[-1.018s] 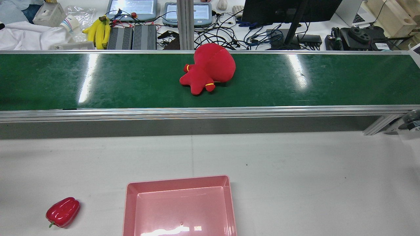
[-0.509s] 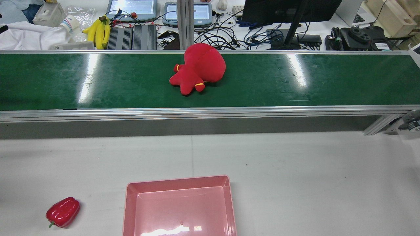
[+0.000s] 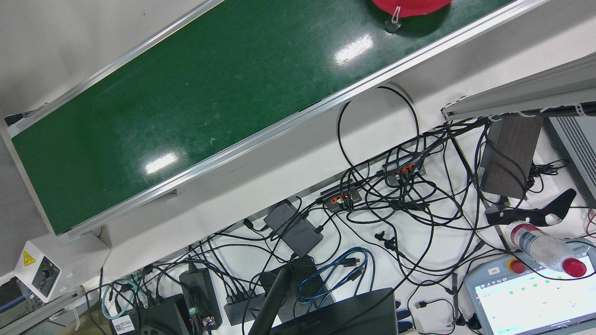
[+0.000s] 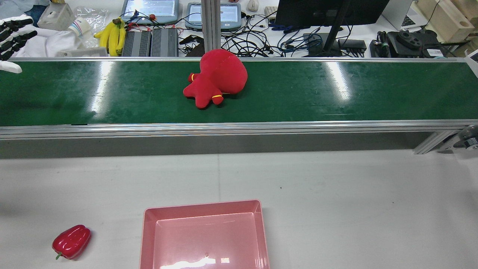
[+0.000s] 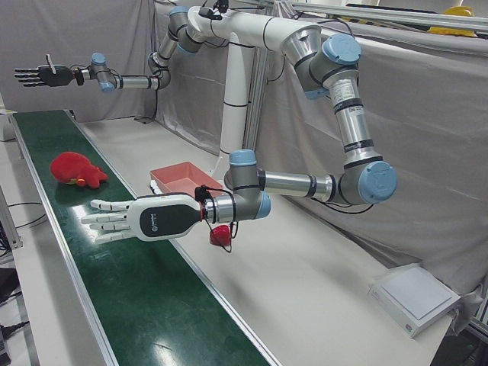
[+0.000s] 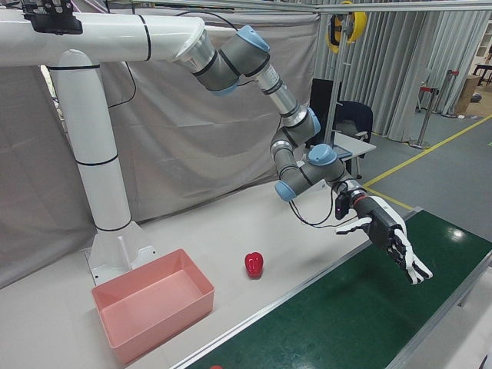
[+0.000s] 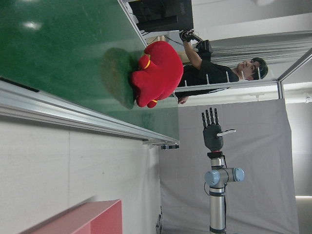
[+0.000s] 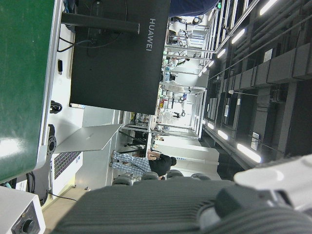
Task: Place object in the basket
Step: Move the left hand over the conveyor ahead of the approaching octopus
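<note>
Left-front view puts our left hand [image 5: 130,220] nearest, held on edge with its palm facing sideways above the belt [image 5: 114,282], fingers spread and holding nothing. Its forearm reaches out level from the table side. Beyond it, our right hand [image 5: 42,75] hangs high over the far end of the belt, fingers also spread, empty. In the rear view only the fingertips of our left hand [image 4: 11,33] show at the left edge, above the belt [image 4: 298,97].

Our basket [image 4: 204,235] is a pink tray on the grey table [image 4: 354,205], and we see nothing in it. A red pepper [image 4: 71,241] lies on the table well to the left of it, apart from the basket.

Our task's thing, the red plush [image 4: 216,79], lies on the green belt near its middle, toward the far rail, well apart from both hands. Past the belt we see a desk with cables [image 4: 261,41], bananas [image 4: 112,35] and a monitor [image 4: 328,11]. Grey curtains [image 5: 427,152] close off the station behind the arms.
</note>
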